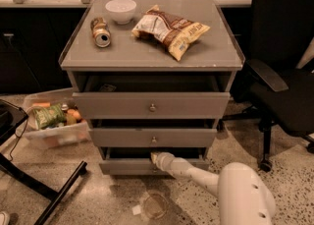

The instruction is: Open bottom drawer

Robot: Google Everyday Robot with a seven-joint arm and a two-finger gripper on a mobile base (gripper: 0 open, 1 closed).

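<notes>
The bottom drawer [122,166] is the slimmest grey front, lowest in the grey cabinet [147,54]. It stands a little way out, with a dark gap above its front. My gripper [156,159] is at the middle of this drawer's top edge, just above its knob. The white arm [196,175] reaches in from the lower right. The middle drawer [186,138] and the taller top drawer [196,105] are also slightly out, each with a round metal knob.
A white bowl [120,10], a can [101,32] and a chip bag [169,30] lie on the cabinet top. A bin of groceries [54,123] sits on the floor to the left. A black office chair [282,81] stands to the right. A black bar [59,197] crosses the floor at lower left.
</notes>
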